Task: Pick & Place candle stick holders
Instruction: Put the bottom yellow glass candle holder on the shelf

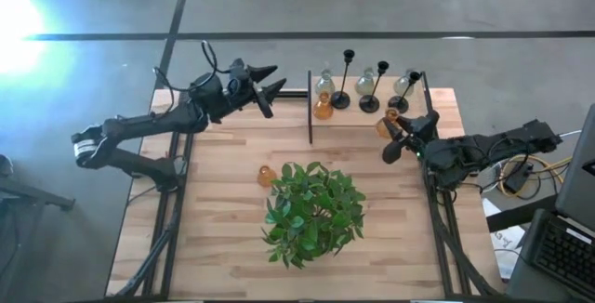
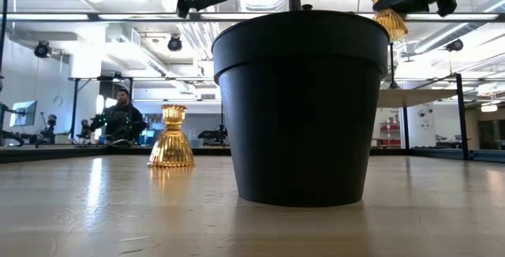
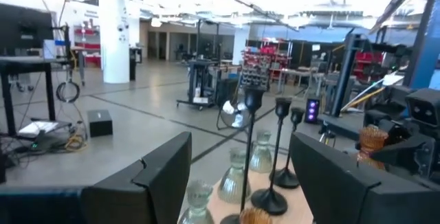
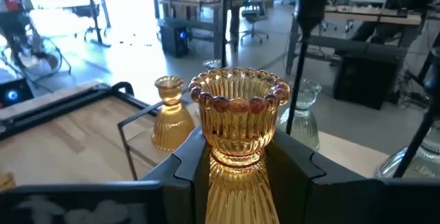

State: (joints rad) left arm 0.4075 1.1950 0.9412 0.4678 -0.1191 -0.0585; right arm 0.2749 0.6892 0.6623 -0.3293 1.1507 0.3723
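Amber holder aloft beside the rack

Transport looks like the step in hand: the right gripper (image 4: 237,165) pinches an amber glass candle holder (image 4: 237,114) by its ribbed waist, lifted just beside the black wire rack's (image 1: 310,108) right end. Next, I judge, it needs carrying clear of the rack and lowering upright without tilting. The glass is fluted, bulbous, with a beaded rim. On the rack stand black thin-stemmed holders (image 1: 346,80), clear ones and another amber. One amber holder (image 2: 171,137) sits left of the potted plant (image 1: 311,210). The left gripper (image 1: 268,85), fingers spread, hovers left of the rack.
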